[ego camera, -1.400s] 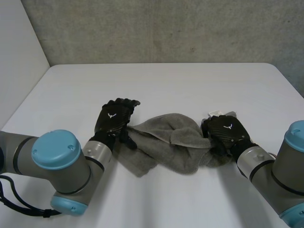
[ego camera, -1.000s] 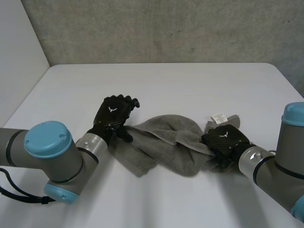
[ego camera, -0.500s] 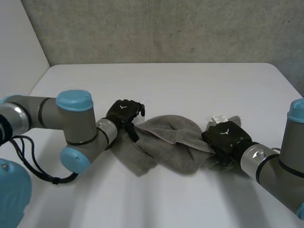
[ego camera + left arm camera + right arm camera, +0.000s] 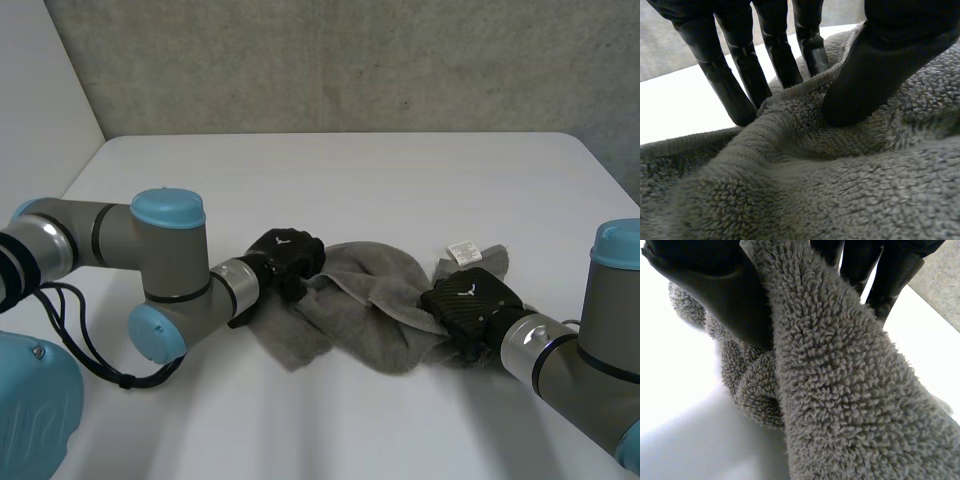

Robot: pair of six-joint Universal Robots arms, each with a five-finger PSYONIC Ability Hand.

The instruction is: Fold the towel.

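The left robot hand (image 4: 285, 250) sits just left of the middle of the head view, closed on the left end of the towel (image 4: 360, 315). In its wrist view the fingers (image 4: 722, 80) stand nearly straight behind a raised ridge of the towel's edge. The thumb (image 4: 875, 70) presses into the pile on the near side, so the ridge is pinched between them. The fingertips reach down to where the cloth meets the table (image 4: 350, 180).

The right robot hand (image 4: 468, 298) lies at the lower right of the head view, on the right end of the same towel. In its wrist view a thick roll of grey terry runs through the grasp, with the thumb (image 4: 710, 285) on one side and the fingers (image 4: 892, 275) on the other. The roll is clamped between them, and more of the cloth is bunched on the table under the thumb.

Between the two hands the towel lies crumpled and loosely twisted on the white table, in the lower middle of the head view. A flap trails toward the lower left, and a corner with a small white label (image 4: 461, 249) pokes out just above the right robot hand.

The left arm (image 4: 165, 262) comes in from the left edge and the right arm (image 4: 600, 340) from the lower right corner. A grey concrete wall (image 4: 350, 60) fills the top of that view.
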